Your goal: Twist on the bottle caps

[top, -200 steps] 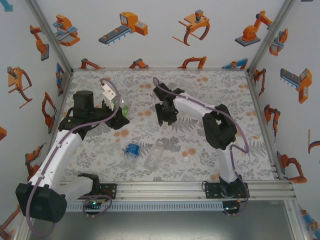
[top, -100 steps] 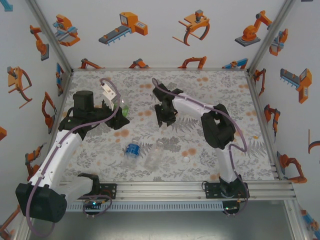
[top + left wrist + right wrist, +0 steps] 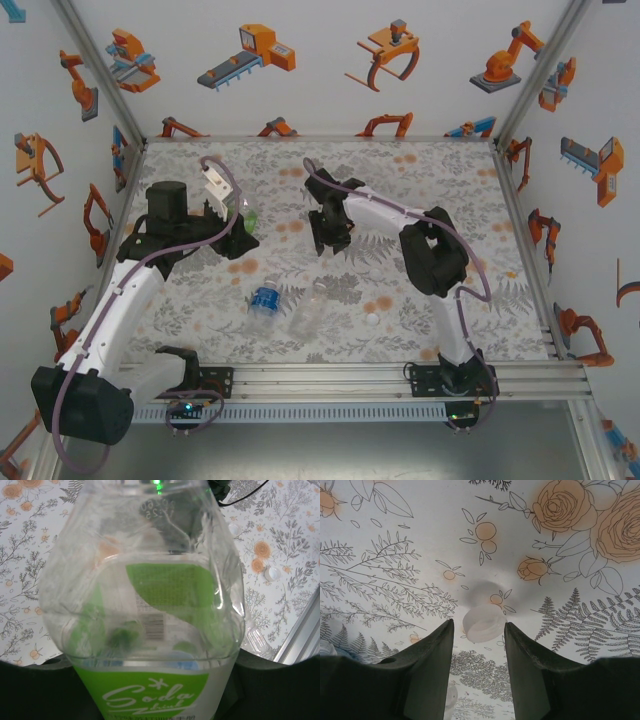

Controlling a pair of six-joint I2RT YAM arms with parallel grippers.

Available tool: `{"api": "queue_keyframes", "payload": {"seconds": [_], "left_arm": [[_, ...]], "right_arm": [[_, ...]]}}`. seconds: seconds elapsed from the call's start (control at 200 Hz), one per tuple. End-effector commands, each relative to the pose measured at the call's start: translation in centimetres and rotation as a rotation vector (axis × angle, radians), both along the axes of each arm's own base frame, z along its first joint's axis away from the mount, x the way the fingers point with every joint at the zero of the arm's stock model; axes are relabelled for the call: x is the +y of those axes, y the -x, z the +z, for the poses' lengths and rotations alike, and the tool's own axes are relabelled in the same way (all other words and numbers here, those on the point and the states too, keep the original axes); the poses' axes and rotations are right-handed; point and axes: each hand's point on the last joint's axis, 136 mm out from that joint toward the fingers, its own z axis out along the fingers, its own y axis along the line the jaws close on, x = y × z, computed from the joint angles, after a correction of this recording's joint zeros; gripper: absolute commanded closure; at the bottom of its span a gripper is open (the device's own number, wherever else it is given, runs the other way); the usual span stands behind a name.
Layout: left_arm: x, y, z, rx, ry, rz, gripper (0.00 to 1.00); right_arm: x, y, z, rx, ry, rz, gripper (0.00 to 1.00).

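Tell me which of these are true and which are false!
1. The left gripper holds the green bottle. True.
2. The right gripper squeezes the blue-label bottle. False: it is open above a white cap, and that bottle is on the table.
3. A loose cap lies on the table. True: it sits right of the clear bottle.
4. All three bottles are on the table. False: the green bottle is in the left gripper.
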Motion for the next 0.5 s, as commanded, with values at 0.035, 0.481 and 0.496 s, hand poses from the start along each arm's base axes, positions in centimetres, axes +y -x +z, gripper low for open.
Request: {"api": "queue_keyframes", "payload": {"seconds": [0.035,0.481,0.496], "left_arm": [[-0.2,0.3,0.8,-0.019,0.02,-0.005,0.82],[-0.1,0.3,0.7,-0.02,0.018,-0.004,0.82],[-0.2,0.3,0.7,-0.018,0.018,-0.005,0.82]], "right_arm": [[0.5,0.2,-0.5,0.016,0.005,0.01,0.56],[0.4,0.3,-1.3,0.028,-0.033,-0.016,0.78],[0.4,0.4,-1.2,0.03,-0.043,-0.019,0.79]]}}
